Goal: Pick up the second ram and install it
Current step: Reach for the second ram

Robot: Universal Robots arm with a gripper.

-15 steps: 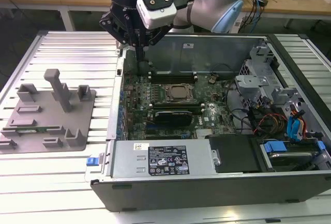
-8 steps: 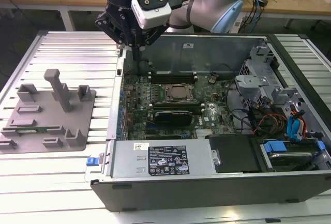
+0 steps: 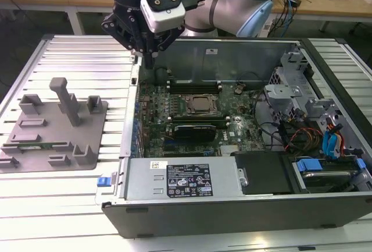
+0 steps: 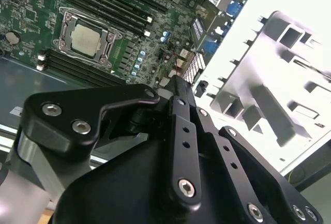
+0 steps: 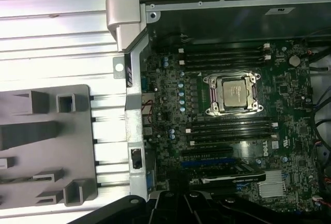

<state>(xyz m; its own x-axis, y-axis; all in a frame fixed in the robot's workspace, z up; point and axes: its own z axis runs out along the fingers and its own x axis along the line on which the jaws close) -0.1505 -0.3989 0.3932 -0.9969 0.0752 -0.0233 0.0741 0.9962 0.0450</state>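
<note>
counting first: one arm (image 3: 232, 7), one gripper (image 3: 149, 61), one grey holder tray (image 3: 55, 127), one open computer case (image 3: 232, 211), one second ram (image 3: 38, 145); on the motherboard (image 5: 295, 100), one cpu socket (image 5: 232, 93) and two banks of long black slots (image 5: 222, 58), one bank on either side of the socket; also one labelled power supply (image 3: 180, 179) along the case's front wall, one black card (image 3: 195, 130) just in front of the nearer slot bank, one blue tab (image 3: 104, 180) at the case's front corner;

hangs above the case's rear corner nearest the tray, pointing down, clenched shut tip to tip; well apart from the second ram; lies flat in the holder tray near the tray's front edge, a thin green strip among grey posts and pockets, untouched;

underneath everything, a ribbed metal bench (image 3: 87, 60); tray toward the bench's edge on the exterior view's left, case across the middle and out to the edge on the exterior view's right; behind, wooden worktables (image 3: 337, 7) with cables and small clutter;

between gripper and ram, the case's side wall (image 5: 133, 110) and a tall grey post (image 3: 67, 98) standing up from the tray; inside the case toward the exterior view's right, a drive cage (image 3: 285, 89), tangled wires (image 3: 290, 135) and blue drive clips (image 3: 331, 144)
</note>
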